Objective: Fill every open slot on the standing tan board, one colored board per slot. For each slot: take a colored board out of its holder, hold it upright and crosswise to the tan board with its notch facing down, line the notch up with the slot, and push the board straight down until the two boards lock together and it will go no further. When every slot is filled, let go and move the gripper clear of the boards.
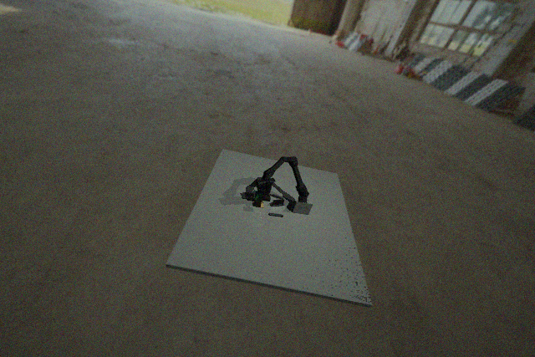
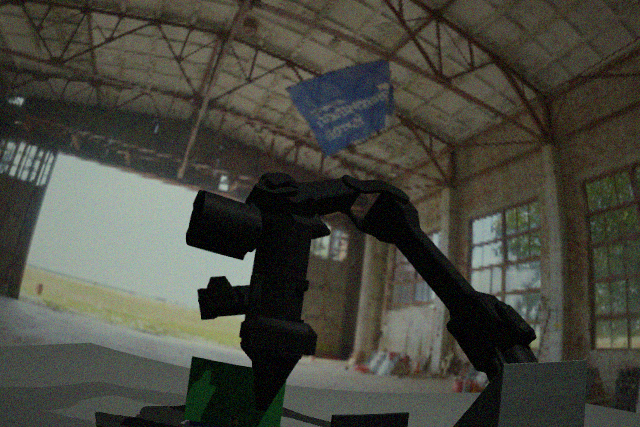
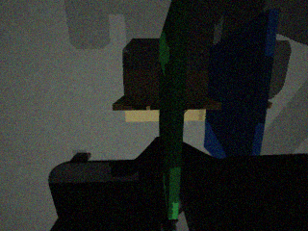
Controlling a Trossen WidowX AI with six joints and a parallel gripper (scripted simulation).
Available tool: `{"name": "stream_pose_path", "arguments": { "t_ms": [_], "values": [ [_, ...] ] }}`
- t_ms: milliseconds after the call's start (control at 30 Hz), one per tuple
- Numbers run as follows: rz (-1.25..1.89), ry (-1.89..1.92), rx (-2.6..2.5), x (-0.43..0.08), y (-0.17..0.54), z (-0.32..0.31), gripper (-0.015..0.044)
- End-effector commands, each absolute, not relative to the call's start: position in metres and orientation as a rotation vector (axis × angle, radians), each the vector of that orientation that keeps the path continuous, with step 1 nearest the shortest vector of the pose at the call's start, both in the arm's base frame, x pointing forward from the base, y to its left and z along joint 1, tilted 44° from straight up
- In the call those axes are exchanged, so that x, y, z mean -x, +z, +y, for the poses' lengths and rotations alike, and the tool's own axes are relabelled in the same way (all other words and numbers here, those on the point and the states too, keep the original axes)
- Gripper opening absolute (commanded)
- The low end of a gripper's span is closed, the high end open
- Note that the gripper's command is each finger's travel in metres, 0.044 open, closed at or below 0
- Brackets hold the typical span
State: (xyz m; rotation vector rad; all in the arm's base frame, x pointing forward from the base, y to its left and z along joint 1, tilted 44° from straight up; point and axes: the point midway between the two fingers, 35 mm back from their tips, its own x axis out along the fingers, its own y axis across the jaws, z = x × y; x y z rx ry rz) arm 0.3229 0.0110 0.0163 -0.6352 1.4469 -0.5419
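Note:
A green board (image 3: pixel 171 96) (image 2: pixel 219 393) is upright, seen edge-on from the wrist. My gripper (image 3: pixel 165 141) (image 2: pixel 264 401) is shut on it. The green board is crosswise over the tan board (image 3: pixel 140 115), whose pale edge shows on both sides of it. A blue board (image 3: pixel 241 96) stands crosswise to the tan board, just right of the green one in the wrist view. The green board's notch and lower edge are hidden, so I cannot tell how deep it sits. In the top view the boards are tiny under the arm.
Dark low pieces, perhaps holders, lie near the arm, one long piece (image 1: pixel 275 215) and another (image 1: pixel 277 203) (image 2: pixel 369 419). A grey panel (image 2: pixel 542 391) (image 1: pixel 302 208) is by the arm's base. All stand on a pale slab (image 1: pixel 259 253).

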Motion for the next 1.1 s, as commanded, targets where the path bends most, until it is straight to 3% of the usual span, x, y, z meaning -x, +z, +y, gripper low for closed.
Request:
{"name": "stream_pose_path", "arguments": {
  "t_ms": [0, 1067],
  "values": [
    [1.458, -0.540, 0.642, -0.3204, 0.0152, 0.0097, 0.0000],
    [1.447, -0.561, 0.619, -0.3209, 0.0142, 0.0094, 0.0000]
  ]
}}
